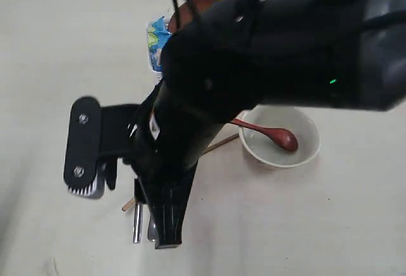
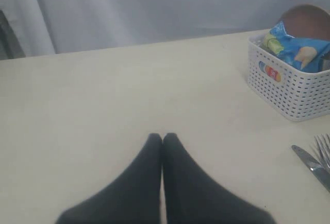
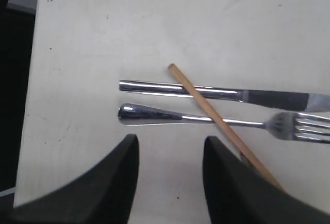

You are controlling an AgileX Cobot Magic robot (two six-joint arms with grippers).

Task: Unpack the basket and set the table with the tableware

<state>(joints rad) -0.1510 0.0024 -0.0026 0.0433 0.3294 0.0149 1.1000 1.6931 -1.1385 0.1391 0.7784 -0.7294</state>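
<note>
On the exterior view my right arm's black bulk fills the middle, so I only get pieces. The white round bowl [image 1: 306, 150] sits on the pale cream tabletop [image 1: 355, 225], with the dark red spoon [image 1: 279, 135] lying in it. Its handle runs over the rim toward the arm. Behind the arm, a corner of the blue snack bag [image 1: 155, 42] and a sliver of the reddish-brown round plate [image 1: 190, 9] peep out. I cannot make out the basket around them here. Beneath the arm only the handle ends of the steel knife [image 1: 137, 224] and steel fork [image 1: 151, 228] show, beside a stretch of wooden chopstick [image 1: 222, 141].

On the left wrist view, the left gripper [image 2: 162, 140] has its black fingers pressed tip to tip over bare table, gripping nothing. The white perforated plastic basket [image 2: 289, 90] stands well apart, cut off by the frame edge, with the bag and plate inside. The knife tip and fork tines just enter the frame.

On the right wrist view, the right gripper [image 3: 171, 144] is partly open and holds nothing. Knife and fork lie side by side just beyond its fingertips. One chopstick lies slantwise across both, its near end running under a finger.
</note>
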